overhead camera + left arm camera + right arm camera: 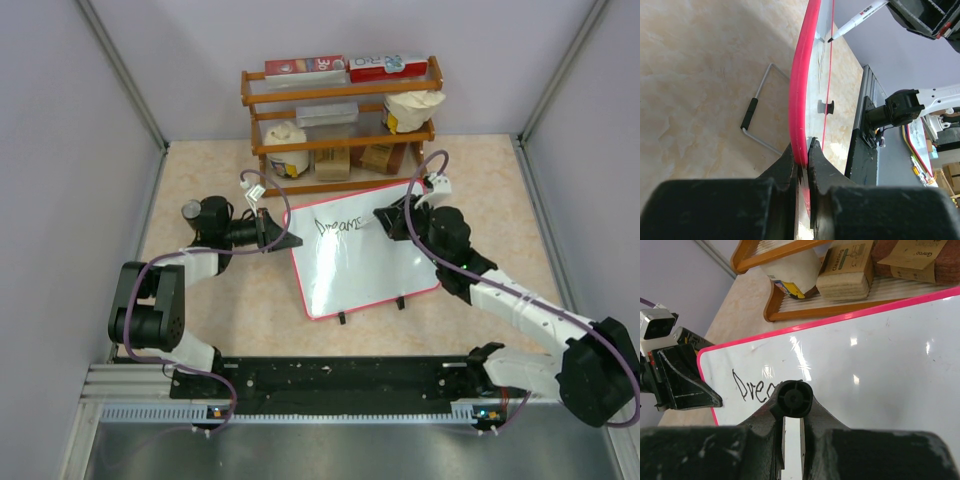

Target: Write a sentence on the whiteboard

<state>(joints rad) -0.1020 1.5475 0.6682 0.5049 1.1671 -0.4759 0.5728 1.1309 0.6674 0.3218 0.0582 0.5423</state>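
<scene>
The whiteboard (365, 265), white with a red frame, lies tilted in the middle of the table, two black tabs on its near edge. The sentence (337, 226) reads "Dreams" at its upper left, and shows partly in the right wrist view (751, 387). My left gripper (287, 241) is shut on the board's left red frame (801, 100). My right gripper (392, 216) is shut on a marker (791, 398) and holds it over the board, just right of the word. The marker's tip (831, 38) is at the board's surface in the left wrist view.
A wooden shelf rack (340, 95) with boxes, bags and jars stands just behind the board. A wire stand with a black grip (751, 114) lies on the table under the board. Walls enclose left and right sides. A black rail (340, 380) runs along the near edge.
</scene>
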